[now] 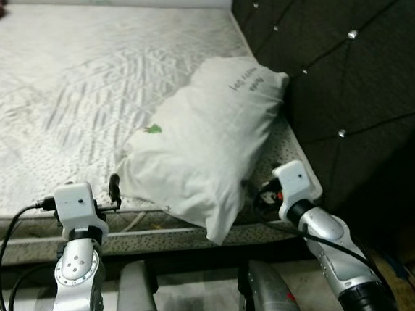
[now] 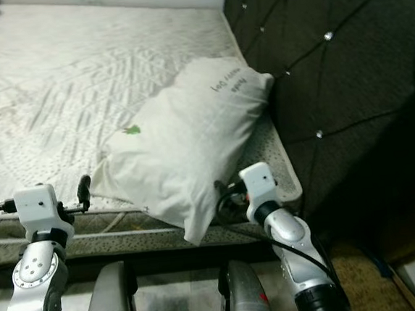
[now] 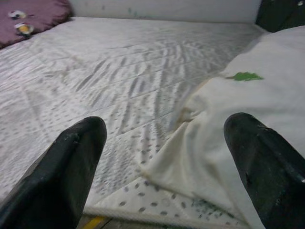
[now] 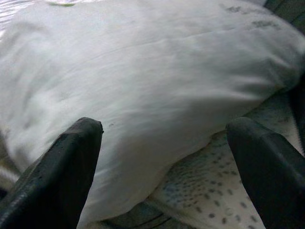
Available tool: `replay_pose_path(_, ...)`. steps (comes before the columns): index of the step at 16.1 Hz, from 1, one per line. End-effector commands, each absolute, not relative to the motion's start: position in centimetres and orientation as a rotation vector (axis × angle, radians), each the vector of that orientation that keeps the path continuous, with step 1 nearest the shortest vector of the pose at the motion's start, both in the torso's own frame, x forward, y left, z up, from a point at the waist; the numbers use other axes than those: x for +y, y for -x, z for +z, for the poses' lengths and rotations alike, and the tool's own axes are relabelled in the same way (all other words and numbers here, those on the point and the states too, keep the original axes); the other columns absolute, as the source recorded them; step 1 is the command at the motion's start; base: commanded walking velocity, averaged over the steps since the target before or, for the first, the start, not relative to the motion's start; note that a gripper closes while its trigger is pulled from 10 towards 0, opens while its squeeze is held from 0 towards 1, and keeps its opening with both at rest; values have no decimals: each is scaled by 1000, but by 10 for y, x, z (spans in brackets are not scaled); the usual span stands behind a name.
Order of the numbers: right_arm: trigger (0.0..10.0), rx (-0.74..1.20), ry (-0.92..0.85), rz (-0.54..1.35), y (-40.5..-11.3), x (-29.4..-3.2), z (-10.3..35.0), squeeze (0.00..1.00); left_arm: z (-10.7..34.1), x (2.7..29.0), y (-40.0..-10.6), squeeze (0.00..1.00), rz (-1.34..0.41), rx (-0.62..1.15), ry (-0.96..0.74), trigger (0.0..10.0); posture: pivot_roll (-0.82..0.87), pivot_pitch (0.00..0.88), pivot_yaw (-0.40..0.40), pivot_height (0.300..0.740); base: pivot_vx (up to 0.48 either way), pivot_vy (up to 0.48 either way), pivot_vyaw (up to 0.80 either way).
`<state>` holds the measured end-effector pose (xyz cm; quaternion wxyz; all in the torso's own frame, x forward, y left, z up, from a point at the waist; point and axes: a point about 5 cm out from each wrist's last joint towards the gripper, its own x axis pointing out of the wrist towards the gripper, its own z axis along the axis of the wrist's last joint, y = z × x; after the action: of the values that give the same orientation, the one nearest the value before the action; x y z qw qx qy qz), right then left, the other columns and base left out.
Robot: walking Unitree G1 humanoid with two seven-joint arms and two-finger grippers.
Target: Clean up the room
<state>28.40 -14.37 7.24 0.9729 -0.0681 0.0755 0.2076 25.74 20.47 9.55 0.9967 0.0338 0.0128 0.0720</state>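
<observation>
A white pillow point(image 1: 203, 145) lies on the bed point(image 1: 79, 101) beside a dark tufted headboard point(image 1: 345, 63); left end effector point(image 3: 167, 162) and right end effector point(image 4: 164, 162) hover released.

place: home bedroom | before me: bare quilted mattress point(image 1: 79, 101) | pillow point(image 1: 206, 141) lies on it at 1 o'clock | dark tufted headboard point(image 1: 345, 63) at 2 o'clock | purple cushion point(image 3: 28, 19) at 10 o'clock

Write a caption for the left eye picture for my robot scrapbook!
Both open grippers, left gripper and right gripper, reach toward a white pillow at the mattress edge.
</observation>
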Motion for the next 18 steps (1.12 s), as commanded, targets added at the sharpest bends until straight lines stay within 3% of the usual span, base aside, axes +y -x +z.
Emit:
replay_pose_path(1,10000,164,141,461,-285,-142,74,0,99,201,-259,0,138,21,-75,10000,6,88,-115,595,0,0,0)
replay_pose_path(8,10000,261,145,688,-274,-123,64,0,93,218,-254,0,223,98,-129,10000,20,107,-122,595,0,0,0)
replay_pose_path(13,10000,258,108,692,-275,-117,67,0,93,215,-249,0,218,107,-121,10000,36,120,-119,551,0,0,0)
replay_pose_path(18,10000,252,99,665,-281,-112,68,0,98,214,-242,0,189,92,-91,10000,53,130,-120,551,0,0,0)
